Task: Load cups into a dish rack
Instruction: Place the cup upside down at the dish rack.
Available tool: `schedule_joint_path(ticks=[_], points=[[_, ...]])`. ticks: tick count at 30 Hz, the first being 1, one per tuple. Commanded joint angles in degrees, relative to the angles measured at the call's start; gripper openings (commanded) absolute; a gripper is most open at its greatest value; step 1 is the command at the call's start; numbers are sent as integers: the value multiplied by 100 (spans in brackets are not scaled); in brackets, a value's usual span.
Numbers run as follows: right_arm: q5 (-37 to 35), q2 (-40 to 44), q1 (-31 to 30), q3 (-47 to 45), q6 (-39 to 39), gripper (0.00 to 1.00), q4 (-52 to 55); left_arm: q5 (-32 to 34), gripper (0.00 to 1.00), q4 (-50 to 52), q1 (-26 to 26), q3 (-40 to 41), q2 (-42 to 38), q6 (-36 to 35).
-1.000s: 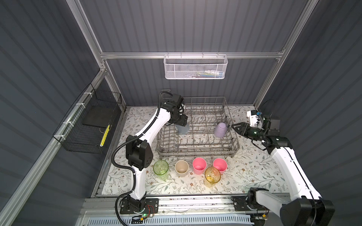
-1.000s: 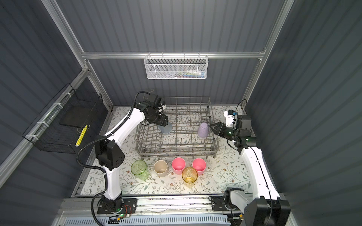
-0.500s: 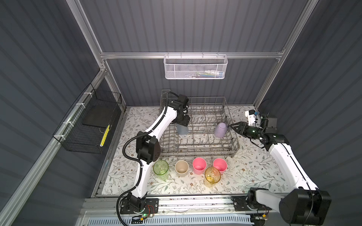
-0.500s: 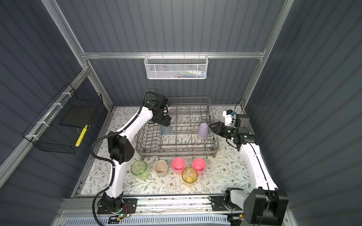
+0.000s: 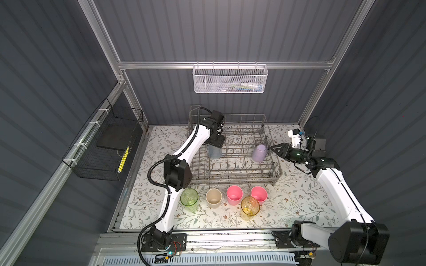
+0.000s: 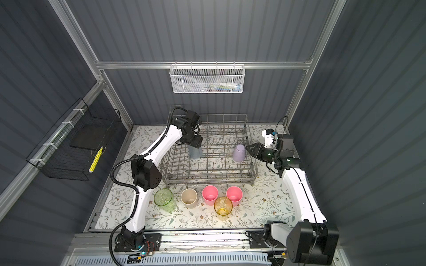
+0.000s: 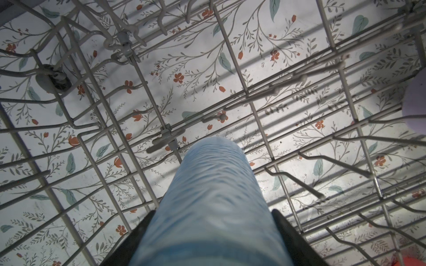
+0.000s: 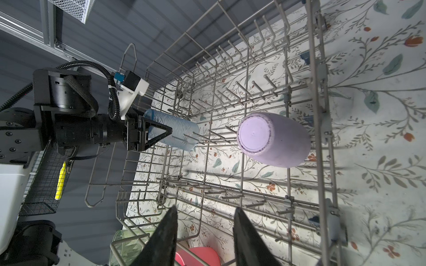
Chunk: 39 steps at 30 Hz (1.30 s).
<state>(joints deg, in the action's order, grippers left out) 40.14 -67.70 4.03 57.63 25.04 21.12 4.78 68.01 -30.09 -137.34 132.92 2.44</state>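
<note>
Your left gripper (image 5: 216, 144) hangs nose-down over the left part of the dish rack (image 5: 232, 178), which sits mid-frame in both top views. Its jaws are spread wide and clamped on the sides of the blue cup (image 5: 214, 151). In the left wrist view the cup (image 7: 212, 195) points straight down at the rack floor, so the vertical hold looks meant to slip it between the tines (image 8: 242, 92) rather than catch on them. In the right wrist view its far end sits among the wires. You can't tell from here whether it touches them, or which end is down.

The lavender cup (image 5: 260, 153) is already in the rack at its right side, base up and leaning a little. It probably rests that way so the tines prop it and it can drain.

Your right gripper (image 5: 276, 148) sits just outside the rack's right wall, near that cup but apart from it. Its jaws are partly open and hold nothing. Staying outside the rack keeps it clear of the left arm's work.

Five cups are not yet loaded. They stand mouth-up on the floral table (image 5: 299, 202) below the rack in frame:
- the green cup (image 5: 189, 199)
- the beige cup (image 5: 214, 198)
- two pink cups (image 5: 234, 195)
- the amber cup (image 5: 250, 205), just in front of the pinks
</note>
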Motion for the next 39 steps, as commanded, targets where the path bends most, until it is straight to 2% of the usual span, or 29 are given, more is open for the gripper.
schedule_joint_path(ticks=[1,6,11,16,24,27,31,32,39], points=[[56,175,12,12,-88,41,79,15,69,95,-32,-166,130,-73],[-20,319,13,43,-113,43,85,20,78,1,-32,-174,7,-55],[-48,326,6,91,-142,49,269,49,86,-68,-28,-183,-88,-53],[-83,687,1,122,-191,56,369,140,88,-190,-32,-110,-267,-42],[-780,1270,-238,378,-592,61,1141,437,93,-657,-28,136,-852,-8],[-1202,1470,-558,527,-813,61,1626,584,93,-938,-31,400,-1181,25],[-2030,1649,-1339,704,-1086,61,2451,744,94,-1444,-32,903,-1736,96],[-2331,1670,-1502,706,-1071,61,2664,739,94,-1577,-28,1058,-1896,120],[-3273,1904,-2291,264,-559,58,3751,703,94,-2266,-29,2059,-2846,300]])
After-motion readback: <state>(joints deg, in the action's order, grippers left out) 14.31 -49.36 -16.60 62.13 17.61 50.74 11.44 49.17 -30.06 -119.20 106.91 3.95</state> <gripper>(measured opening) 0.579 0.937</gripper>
